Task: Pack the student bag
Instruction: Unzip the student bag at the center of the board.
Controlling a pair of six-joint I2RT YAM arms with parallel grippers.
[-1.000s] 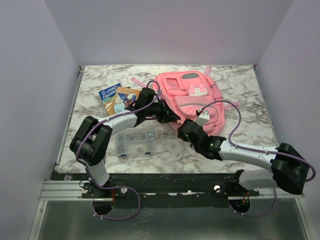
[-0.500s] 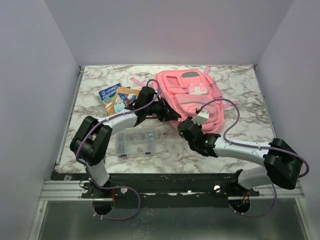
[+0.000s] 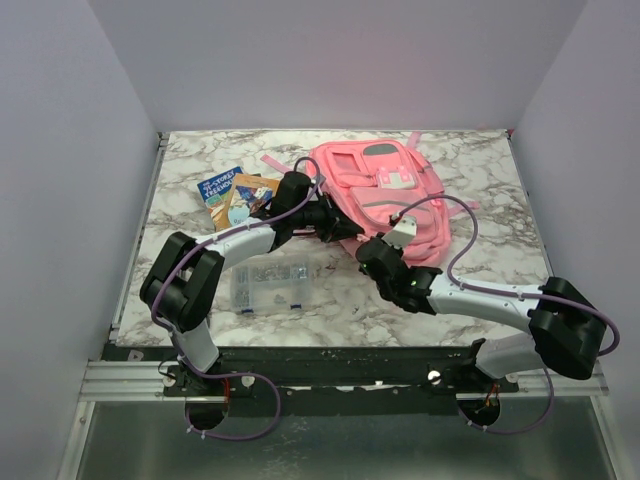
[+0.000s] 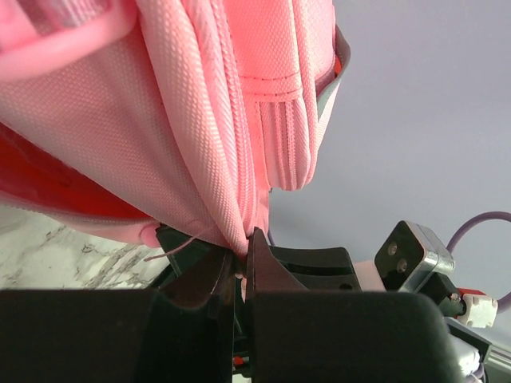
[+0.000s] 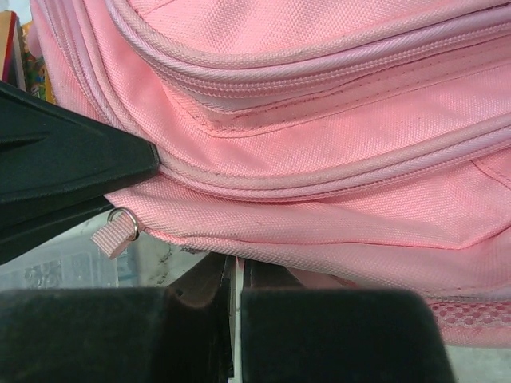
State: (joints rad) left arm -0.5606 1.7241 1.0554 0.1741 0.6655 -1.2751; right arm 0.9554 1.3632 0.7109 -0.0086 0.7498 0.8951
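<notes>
Pink student bag (image 3: 385, 195), far-middle of the table (image 3: 500, 265).
Lies flat, front face up: grey strips, front pockets and white-pink clasp showing, pink straps trailing at far side. Near-left edge is pulled up off the surface; zip pull hangs there.

**Three Cameras Around One Backpack**

The top camera looked down from high behind the near edge of the white marbled table (image 3: 480, 170). It stood far enough back to take in the whole tabletop and the large pink fabric backpack (image 3: 385, 195). The left wrist camera sat above the table and faced across the backpack's zipped side, past the left gripper (image 4: 242, 259), at very close range. The right wrist camera faced the backpack's piped side over the right gripper (image 5: 237, 275), equally close. All three views shared the backpack.
</notes>
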